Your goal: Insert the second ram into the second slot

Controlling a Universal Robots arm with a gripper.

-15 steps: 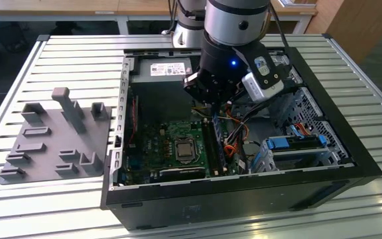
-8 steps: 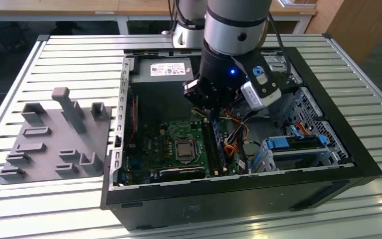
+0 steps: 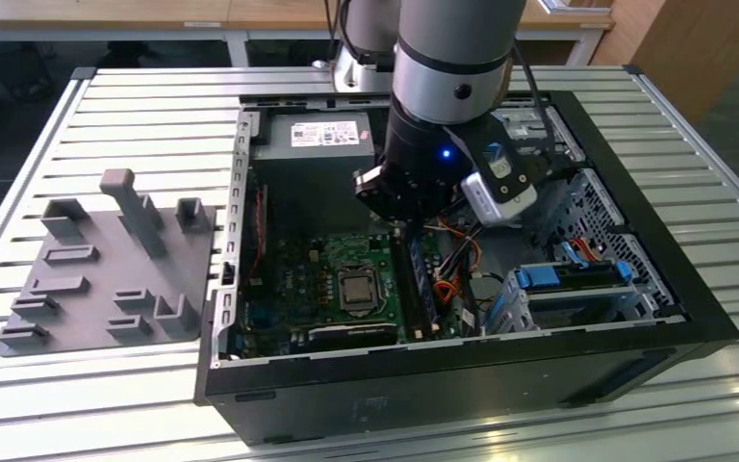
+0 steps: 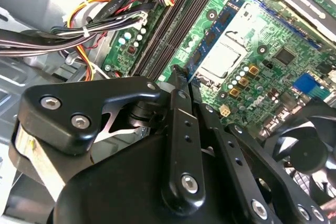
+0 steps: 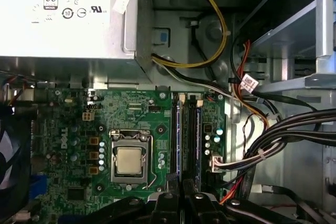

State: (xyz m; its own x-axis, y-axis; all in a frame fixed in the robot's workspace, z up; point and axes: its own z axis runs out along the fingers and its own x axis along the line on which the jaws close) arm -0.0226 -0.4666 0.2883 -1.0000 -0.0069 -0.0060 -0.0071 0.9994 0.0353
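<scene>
Where the gripper (image 4: 186,77) hung low inside the case (image 3: 472,385), its fingers (image 4: 178,108) were drawn nearly together about one end of the second ram (image 4: 212,38). The ram hung on edge, not yet in the slot beside the CPU socket (image 5: 128,160). Its long axis ran straight away from the gripper toward the near side of the case. The arm (image 3: 453,58) stood nearly vertical above the board.

Smooth black fingers (image 4: 179,106), ribbed metal table (image 3: 126,106)
</scene>
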